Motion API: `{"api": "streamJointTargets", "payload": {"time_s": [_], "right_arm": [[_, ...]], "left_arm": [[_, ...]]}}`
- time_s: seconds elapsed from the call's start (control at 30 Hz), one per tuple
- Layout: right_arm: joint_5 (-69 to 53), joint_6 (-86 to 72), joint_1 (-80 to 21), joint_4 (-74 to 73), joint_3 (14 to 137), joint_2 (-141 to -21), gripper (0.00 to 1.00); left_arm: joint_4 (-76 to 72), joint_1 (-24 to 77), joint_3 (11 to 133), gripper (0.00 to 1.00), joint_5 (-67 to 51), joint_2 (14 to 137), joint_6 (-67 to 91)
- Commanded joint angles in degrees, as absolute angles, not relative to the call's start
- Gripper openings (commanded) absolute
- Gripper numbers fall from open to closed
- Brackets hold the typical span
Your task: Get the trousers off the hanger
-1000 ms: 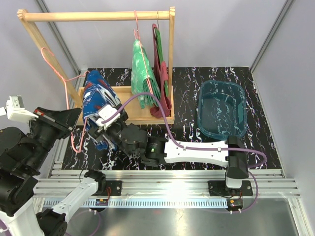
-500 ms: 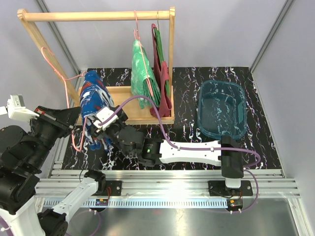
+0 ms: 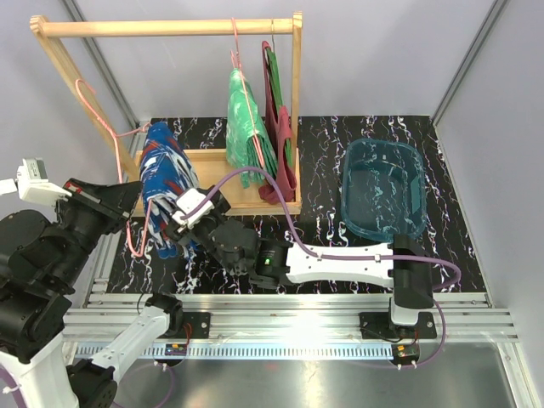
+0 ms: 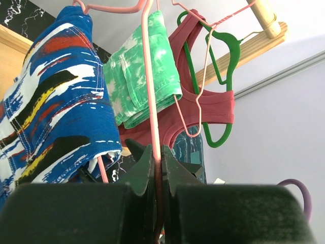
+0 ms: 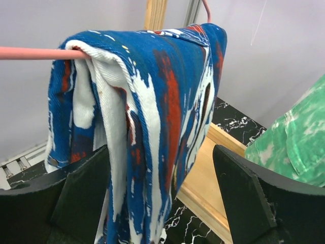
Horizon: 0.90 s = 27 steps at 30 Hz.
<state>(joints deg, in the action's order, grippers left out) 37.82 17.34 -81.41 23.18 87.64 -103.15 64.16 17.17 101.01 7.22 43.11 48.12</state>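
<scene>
The blue trousers [image 3: 163, 174], splashed red and white, hang folded over the bar of a pink hanger [image 3: 127, 229] off the rack, at the table's left. My left gripper [image 3: 127, 202] is shut on that hanger's wire [image 4: 152, 101]. In the left wrist view the blue trousers [image 4: 45, 117] hang left of the wire. My right gripper [image 3: 176, 234] is open, with a finger on either side of the hanging blue cloth [image 5: 157, 117]. Its fingers [image 5: 84, 195] do not press the cloth. The green trousers [image 3: 242, 127] hang on another pink hanger on the rack.
A wooden rack [image 3: 170, 27] stands at the back, its base tray [image 3: 212, 183] behind the blue trousers. A dark red top [image 3: 278, 161] on a green hanger [image 4: 223, 101] hangs beside the green trousers. A clear blue bin [image 3: 382, 191] sits at the right.
The blue trousers now hang straighter and a little further left on the hanger. My right gripper moved slightly left, then back to the right, staying open around them. The left gripper kept its hold.
</scene>
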Motion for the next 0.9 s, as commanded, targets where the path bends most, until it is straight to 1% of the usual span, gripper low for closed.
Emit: {"api": "streamJointTargets", "payload": {"time_s": [0.0, 0.23, 0.33, 0.7, 0.87], "right_arm": [[37.7, 15.3, -80.07, 23.12, 87.36, -99.67, 0.87], [34.9, 13.27, -78.05, 20.05, 89.21, -100.28, 0.87], [31.3, 12.66, -78.05, 18.81, 89.03, -99.41, 0.87], [35.86, 17.67, -77.96, 17.67, 88.68, -99.84, 0.88], [34.72, 16.44, -77.52, 17.4, 89.99, -100.81, 0.88]], "left_arm": [[46.93, 16.87, 101.87, 0.0, 7.3, 43.07, 48.51], [46.67, 16.87, 101.87, 0.0, 7.29, 43.07, 48.96], [46.93, 16.87, 101.95, 0.0, 8.0, 43.5, 48.69], [46.49, 16.96, 101.6, 0.0, 8.61, 44.3, 49.22], [46.5, 16.87, 101.52, 0.0, 8.18, 44.12, 49.48]]}}
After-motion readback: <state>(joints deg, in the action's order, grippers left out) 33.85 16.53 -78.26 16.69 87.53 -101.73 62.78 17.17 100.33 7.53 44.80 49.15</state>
